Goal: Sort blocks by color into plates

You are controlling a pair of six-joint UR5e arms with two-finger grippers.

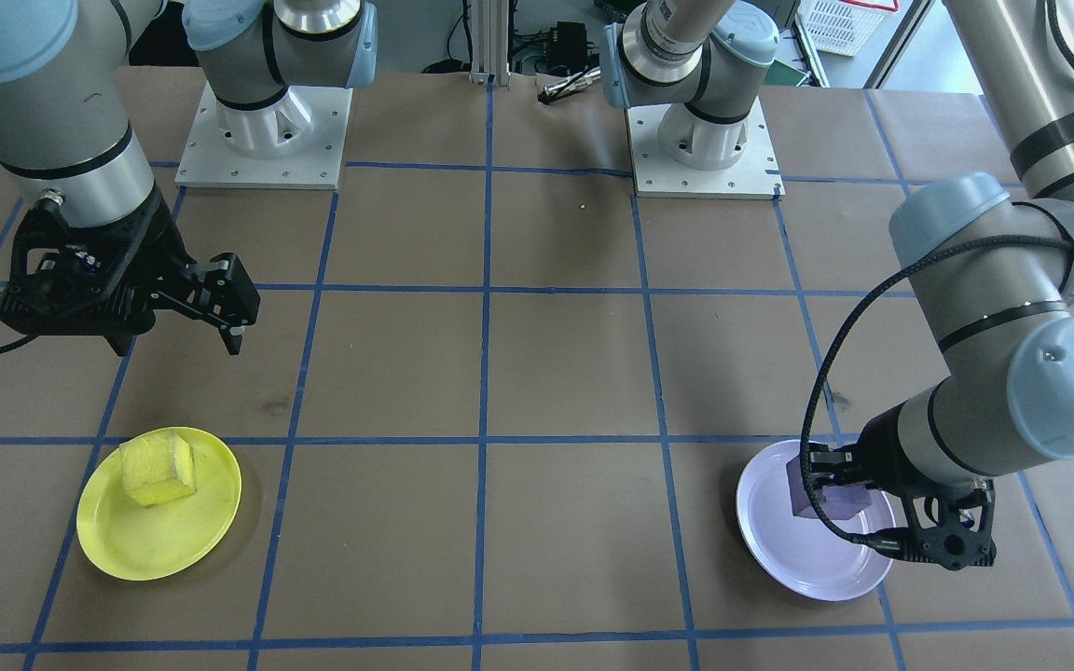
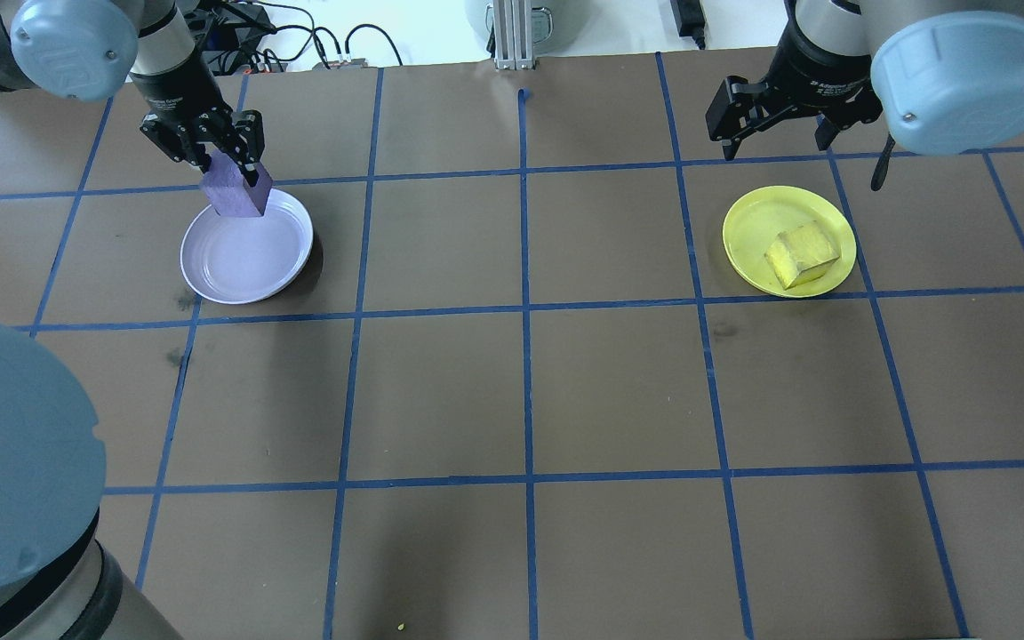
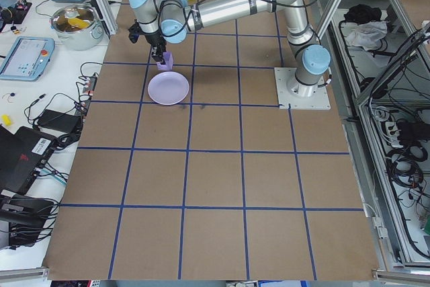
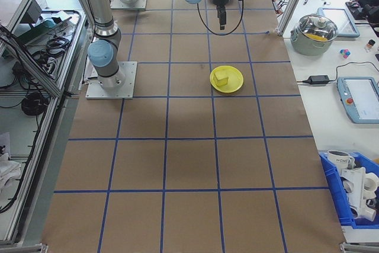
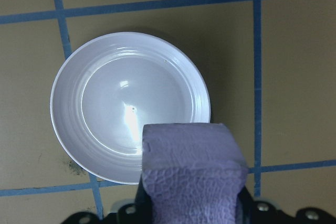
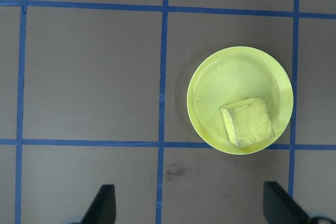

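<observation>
Left gripper is clamped on the purple block, holding it over the far rim of the lavender plate. Looks light, rough and grippy, so pinching flat opposite faces should work fine. Yellow block already sits in the yellow plate; right gripper hangs wide and empty.

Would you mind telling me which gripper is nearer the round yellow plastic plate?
Right. The right gripper hovers open just beyond the yellow plate; the left gripper is across the table.

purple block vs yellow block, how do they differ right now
The purple block is held in the left gripper above the lavender plate's rim; the yellow block lies free in the yellow plate, with the open right gripper well away from it. They differ in colour. Both are rough-surfaced cubes of similar size.
</observation>
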